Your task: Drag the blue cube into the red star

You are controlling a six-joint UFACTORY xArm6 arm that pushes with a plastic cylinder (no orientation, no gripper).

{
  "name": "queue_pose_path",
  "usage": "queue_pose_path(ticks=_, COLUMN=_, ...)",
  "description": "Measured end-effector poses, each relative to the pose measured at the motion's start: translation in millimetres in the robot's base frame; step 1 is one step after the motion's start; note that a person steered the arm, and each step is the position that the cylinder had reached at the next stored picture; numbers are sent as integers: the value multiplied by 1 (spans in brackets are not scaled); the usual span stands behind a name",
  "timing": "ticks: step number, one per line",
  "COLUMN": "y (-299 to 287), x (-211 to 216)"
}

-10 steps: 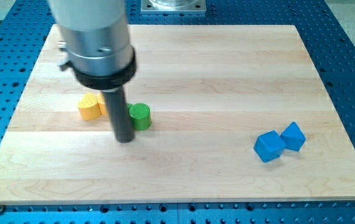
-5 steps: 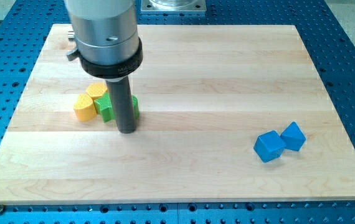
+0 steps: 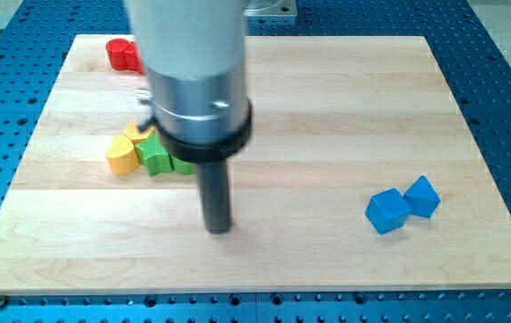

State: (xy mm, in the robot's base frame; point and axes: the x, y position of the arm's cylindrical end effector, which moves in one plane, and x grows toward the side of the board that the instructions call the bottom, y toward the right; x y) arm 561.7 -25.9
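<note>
Starting with the biggest thing: the wooden table [image 3: 327,108], carrying every block.

Next, the grey arm [image 3: 197,81] with its dark rod. Having left the green blocks a moment ago, now sliding toward the view's right and bottom. Moving off the view's top-left corner too, so showing the red star [image 3: 123,54] that was hidden behind it before. Looking like the start of a trip over to the blue blocks. Not carrying any pincer, only the rod, so nothing opening or closing here.

Then the blue cube [image 3: 387,213], sitting near the view's bottom right, not moved at all. Touching its neighbour, the other blue block [image 3: 422,196], on the cube's upper right side. Probably needing a push from the cube's lower right. Maybe dragging that neighbour along by mistake.

Then the red star again, waiting at the view's top left, well apart from the cube. Meaning a long push across the whole table, and hardly any of the job done yet.

Then two yellow blocks [image 3: 122,155] and two green blocks [image 3: 155,154], bunched together at the view's left. Lying a bit below the straight way to the star, so maybe not blocking, but close enough for watching.

Last and smallest, my tip [image 3: 218,229], resting on bare wood between the bunch and the blue cube, touching no block.
</note>
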Motion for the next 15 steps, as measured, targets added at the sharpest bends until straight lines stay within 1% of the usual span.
queue_pose_path(ticks=1, y=55, x=19)
queue_pose_path(ticks=2, y=115, x=48)
queue_pose_path(ticks=3, y=169, x=34)
queue_pose_path(ticks=4, y=176, x=-15)
queue_pose_path(ticks=5, y=176, x=-33)
queue_pose_path(ticks=6, y=197, x=-32)
queue_pose_path(ticks=7, y=206, x=-37)
queue_pose_path(ticks=8, y=199, x=-68)
queue_pose_path(ticks=9, y=171, x=-106)
queue_pose_path(ticks=11, y=73, x=-182)
queue_pose_path(ticks=12, y=62, x=-193)
queue_pose_path(ticks=13, y=91, x=-193)
queue_pose_path(ticks=14, y=139, x=-193)
queue_pose_path(ticks=15, y=129, x=-213)
